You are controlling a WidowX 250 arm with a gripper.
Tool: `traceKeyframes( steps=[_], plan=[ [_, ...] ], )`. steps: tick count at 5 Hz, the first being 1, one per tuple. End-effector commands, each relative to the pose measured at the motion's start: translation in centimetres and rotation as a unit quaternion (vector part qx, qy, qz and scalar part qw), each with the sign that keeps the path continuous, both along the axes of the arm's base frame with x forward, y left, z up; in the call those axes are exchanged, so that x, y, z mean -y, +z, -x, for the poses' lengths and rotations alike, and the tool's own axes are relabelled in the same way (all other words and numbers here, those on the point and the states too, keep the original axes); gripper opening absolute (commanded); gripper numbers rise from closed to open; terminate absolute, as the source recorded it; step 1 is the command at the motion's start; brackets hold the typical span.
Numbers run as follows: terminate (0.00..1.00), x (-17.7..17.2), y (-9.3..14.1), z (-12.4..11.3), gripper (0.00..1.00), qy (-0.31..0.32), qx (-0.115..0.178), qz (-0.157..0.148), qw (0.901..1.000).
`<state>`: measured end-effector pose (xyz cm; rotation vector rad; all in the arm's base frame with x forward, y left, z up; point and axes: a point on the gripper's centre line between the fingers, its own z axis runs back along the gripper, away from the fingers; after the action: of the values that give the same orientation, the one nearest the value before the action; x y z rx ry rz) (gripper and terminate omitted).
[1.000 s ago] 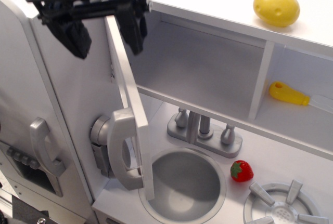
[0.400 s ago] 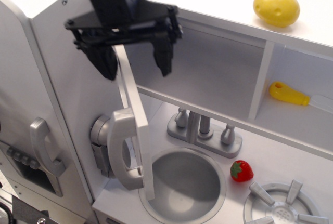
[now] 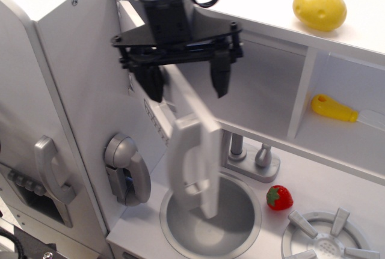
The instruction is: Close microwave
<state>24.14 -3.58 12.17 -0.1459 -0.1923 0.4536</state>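
The microwave [image 3: 264, 85] is the white-grey box compartment of the toy kitchen, and its inside is exposed. Its door [image 3: 201, 136] stands partly open, swung out over the sink and blurred by motion, with its long handle [image 3: 183, 163] facing me. My black gripper [image 3: 185, 82] is open and straddles the door's top edge, with one finger [image 3: 150, 82] on the left side and the other finger [image 3: 221, 79] on the compartment side. It grips nothing.
A silver phone handset [image 3: 126, 172] hangs on the left wall beside a tall grey door with a curved handle [image 3: 51, 172]. Below are the sink [image 3: 231, 226], the faucet [image 3: 252, 157], a strawberry [image 3: 280, 198] and a burner [image 3: 328, 241]. A yellow potato [image 3: 319, 8] lies on top, and a yellow-handled knife [image 3: 334, 109] lies on the shelf.
My gripper has moved right and down along the door's top. The door has swung to the right, toward the compartment, uncovering the phone handset.
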Motion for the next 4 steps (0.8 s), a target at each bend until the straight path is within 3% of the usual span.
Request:
traceKeyframes(
  steps=[1, 2, 4],
  plan=[
    [0.0, 3.8, 3.7, -1.3, 1.0, -0.029, 0.066, 0.046, 0.9963],
    [0.0, 5.3, 5.1, -0.2, 1.0, -0.049, 0.06, 0.069, 0.9946],
    [0.0, 2.9, 2.3, 5.2, 1.0, -0.124, 0.029, 0.044, 0.9909]
  ],
)
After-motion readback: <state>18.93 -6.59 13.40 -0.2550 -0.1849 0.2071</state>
